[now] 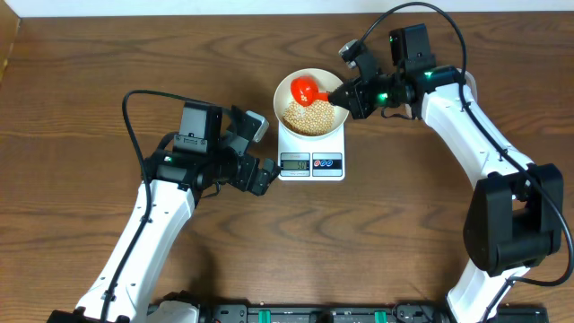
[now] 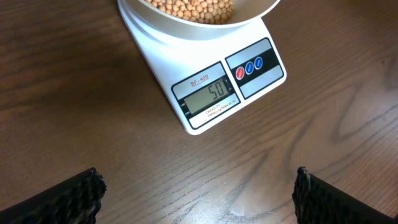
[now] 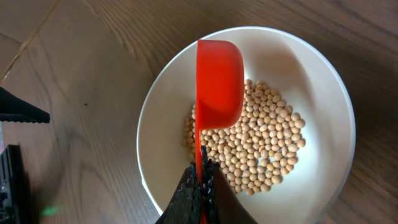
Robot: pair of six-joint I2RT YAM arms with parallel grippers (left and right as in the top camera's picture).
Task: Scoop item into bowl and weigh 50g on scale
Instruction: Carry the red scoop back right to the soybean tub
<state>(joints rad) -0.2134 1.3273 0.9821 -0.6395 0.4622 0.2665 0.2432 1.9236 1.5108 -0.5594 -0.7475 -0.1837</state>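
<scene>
Over the white bowl (image 1: 285, 88) seated on the scale (image 1: 291, 148) at mid-tabletop (image 1: 90, 72), the right pincer (image 1: 345, 94) was clamped shut on the handle of a red scoop (image 1: 305, 90). The scoop's cup hung just above the pale beans (image 1: 309, 117) heaped in the bowl. The left pincer (image 2: 198, 186) hovered with its fingers wide apart and nothing between them, just left of the display (image 2: 208, 93), which appeared to read 50. With the target seemingly met, the careful finish would be to lift the scoop straight up and clear. It should be kept off the rim so that no push disturbed the reading, and moved slowly enough that no clinging bean fell in. The left arm was best kept off the scale.
</scene>
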